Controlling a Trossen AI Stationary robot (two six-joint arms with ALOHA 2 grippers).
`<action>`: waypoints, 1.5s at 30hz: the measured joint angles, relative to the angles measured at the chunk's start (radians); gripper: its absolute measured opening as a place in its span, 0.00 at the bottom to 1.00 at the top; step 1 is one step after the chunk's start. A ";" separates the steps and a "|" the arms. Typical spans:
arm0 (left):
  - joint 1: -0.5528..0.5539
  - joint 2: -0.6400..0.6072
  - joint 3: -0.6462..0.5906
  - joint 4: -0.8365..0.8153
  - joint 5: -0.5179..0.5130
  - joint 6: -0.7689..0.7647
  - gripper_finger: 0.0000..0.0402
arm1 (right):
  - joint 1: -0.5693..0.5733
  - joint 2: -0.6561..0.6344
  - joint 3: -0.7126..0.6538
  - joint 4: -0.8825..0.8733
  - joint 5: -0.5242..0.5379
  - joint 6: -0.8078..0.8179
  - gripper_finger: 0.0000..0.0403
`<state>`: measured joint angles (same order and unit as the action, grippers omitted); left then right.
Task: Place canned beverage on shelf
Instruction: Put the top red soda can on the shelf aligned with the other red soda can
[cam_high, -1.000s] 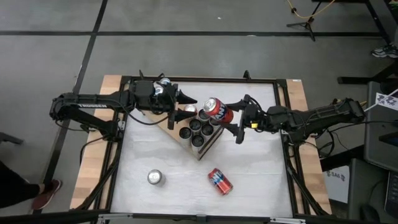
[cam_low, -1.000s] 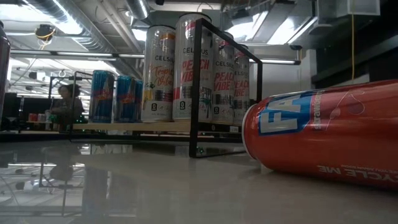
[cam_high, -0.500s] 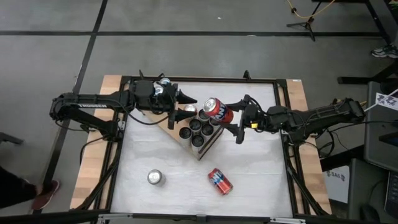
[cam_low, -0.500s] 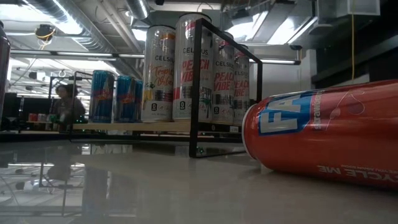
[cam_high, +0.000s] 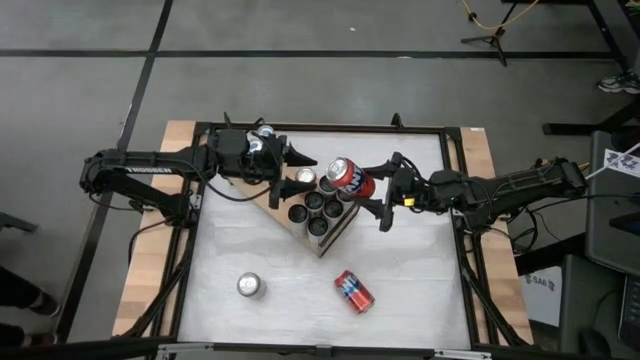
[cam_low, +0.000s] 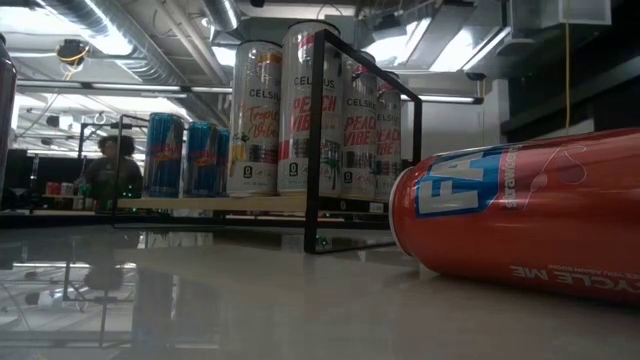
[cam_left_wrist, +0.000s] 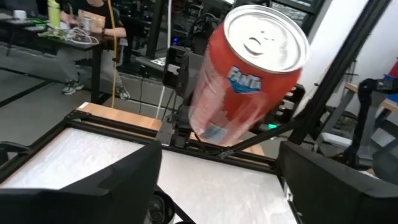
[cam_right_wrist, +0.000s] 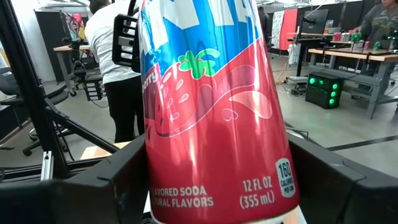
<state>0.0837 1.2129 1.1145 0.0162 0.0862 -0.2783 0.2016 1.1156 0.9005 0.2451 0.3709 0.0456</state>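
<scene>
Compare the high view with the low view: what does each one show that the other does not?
Only the high view shows the right tool holding a red soda can above the light-wood shelf, the left tool, and an upright silver can. Only the low view shows a person's head in the room behind. Both show the shelf and the fallen red can.

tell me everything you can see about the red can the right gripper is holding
The red can is a metal soda can with blue and white lettering, a strawberry picture and "12 FL OZ (355 mL)" printed near its base. Its silver top with the pull tab looks unopened. The right gripper is shut on its body, holding it tilted in the air above the edge of the shelf, apart from the cans standing there.
</scene>
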 joint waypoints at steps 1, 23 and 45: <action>0.000 0.000 0.000 0.000 -0.010 0.000 0.82 | 0.000 0.000 0.000 0.000 -0.006 0.000 0.76; -0.062 0.159 -0.001 0.327 -0.048 0.208 0.99 | 0.000 0.007 0.000 0.108 0.005 -0.055 0.76; -0.068 0.175 -0.001 0.452 -0.122 0.265 0.99 | -0.002 0.189 0.000 0.417 0.094 -0.172 0.76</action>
<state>0.0162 1.3884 1.1137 0.4679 -0.0359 -0.0135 0.1997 1.3051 0.9005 0.6624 0.4647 -0.1261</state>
